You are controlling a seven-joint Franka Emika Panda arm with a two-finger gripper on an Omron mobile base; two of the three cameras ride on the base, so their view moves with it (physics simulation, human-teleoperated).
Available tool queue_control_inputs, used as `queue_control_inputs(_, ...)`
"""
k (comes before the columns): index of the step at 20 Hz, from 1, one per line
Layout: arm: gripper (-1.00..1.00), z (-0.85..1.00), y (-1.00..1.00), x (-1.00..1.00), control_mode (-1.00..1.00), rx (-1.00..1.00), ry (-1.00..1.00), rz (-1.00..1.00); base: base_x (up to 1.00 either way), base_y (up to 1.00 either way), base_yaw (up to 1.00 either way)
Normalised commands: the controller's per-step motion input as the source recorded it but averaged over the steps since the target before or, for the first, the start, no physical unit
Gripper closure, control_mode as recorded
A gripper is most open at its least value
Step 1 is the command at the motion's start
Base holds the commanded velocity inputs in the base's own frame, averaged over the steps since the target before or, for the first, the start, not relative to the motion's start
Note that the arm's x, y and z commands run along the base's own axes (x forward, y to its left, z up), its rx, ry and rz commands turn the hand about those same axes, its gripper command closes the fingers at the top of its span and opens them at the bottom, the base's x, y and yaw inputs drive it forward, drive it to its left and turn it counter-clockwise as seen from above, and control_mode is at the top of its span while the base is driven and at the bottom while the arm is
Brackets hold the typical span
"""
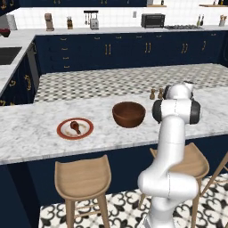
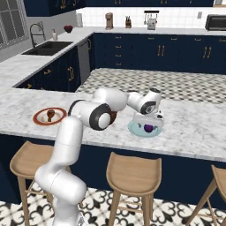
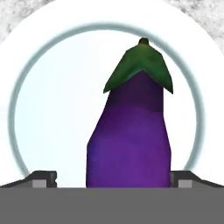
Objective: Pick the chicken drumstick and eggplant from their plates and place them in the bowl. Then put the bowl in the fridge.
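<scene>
Fully spread gripper [image 3: 112,177] fingertips are being held either side of the eggplant [image 3: 130,140], nothing gripped. It is lying on the pale blue plate [image 3: 52,109]; smooth, firm, light; best taken across its thick purple middle.

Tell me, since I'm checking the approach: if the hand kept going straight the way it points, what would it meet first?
Most likely the eggplant, which lies between the open fingers of the hand, on the pale blue plate. How close it already is cannot be told.

Base views flank the arm, sharing the counter [image 1: 35,133]; hand view hangs close over the pale plate [image 3: 52,109].
</scene>
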Motion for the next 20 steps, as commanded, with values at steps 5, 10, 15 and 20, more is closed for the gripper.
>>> queue_control_inputs(5, 1.0, -0.39, 0.08, -0.03, -1.0, -0.04, -0.01, 0.0, 0.0, 0.0, 0.0)
queue_control_inputs(10, 1.0, -0.43, 0.15, -0.1, -1.0, 0.0, -0.11, 0.0, 0.0, 0.0, 0.0)
queue_control_inputs(15, 1.0, 0.76, 0.78, -0.31, -1.0, 0.0, -0.27, 0.01, 0.0, 0.0, 0.0)
queue_control_inputs(20, 1.0, 0.6, 1.0, -0.14, -1.0, 0.0, -0.16, 0.03, 0.0, 0.0, 0.0)
